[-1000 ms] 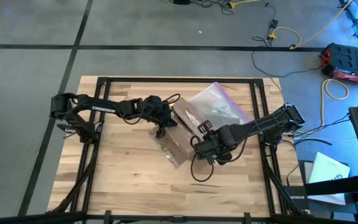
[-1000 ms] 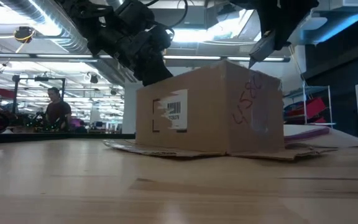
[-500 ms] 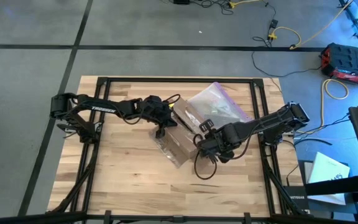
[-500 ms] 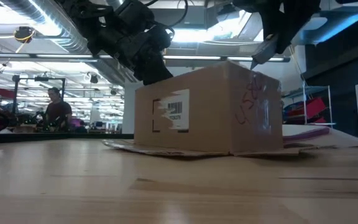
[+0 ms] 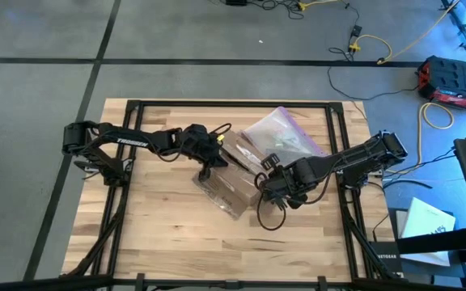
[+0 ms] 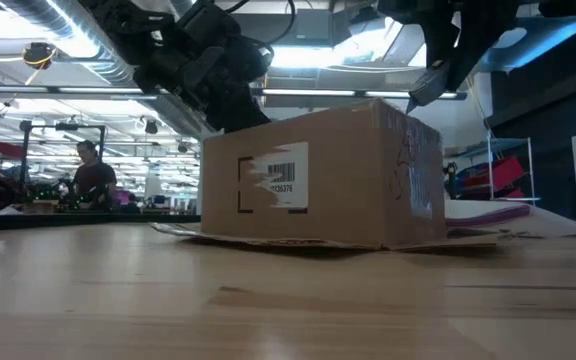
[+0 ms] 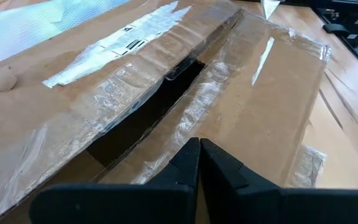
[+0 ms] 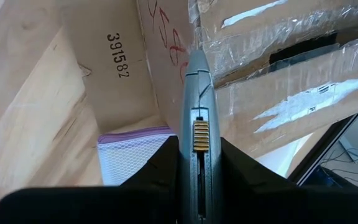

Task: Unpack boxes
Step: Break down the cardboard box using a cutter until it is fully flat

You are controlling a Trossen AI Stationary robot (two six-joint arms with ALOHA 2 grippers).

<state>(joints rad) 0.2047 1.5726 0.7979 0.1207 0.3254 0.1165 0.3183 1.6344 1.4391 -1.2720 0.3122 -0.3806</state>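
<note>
Tabletop (image 5: pixel 152 218): box (image 5: pixel 235 174) has turned; clenched left gripper (image 5: pixel 206 172) presses it, right gripper (image 5: pixel 264 179) grasps knife (image 8: pixel 197 118).

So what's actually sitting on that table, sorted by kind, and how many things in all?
Cardboard box: 1
Clear plastic bag with purple zip edge: 1
Grey knife-like tool, held in the right gripper: 1
Total: 3
</note>
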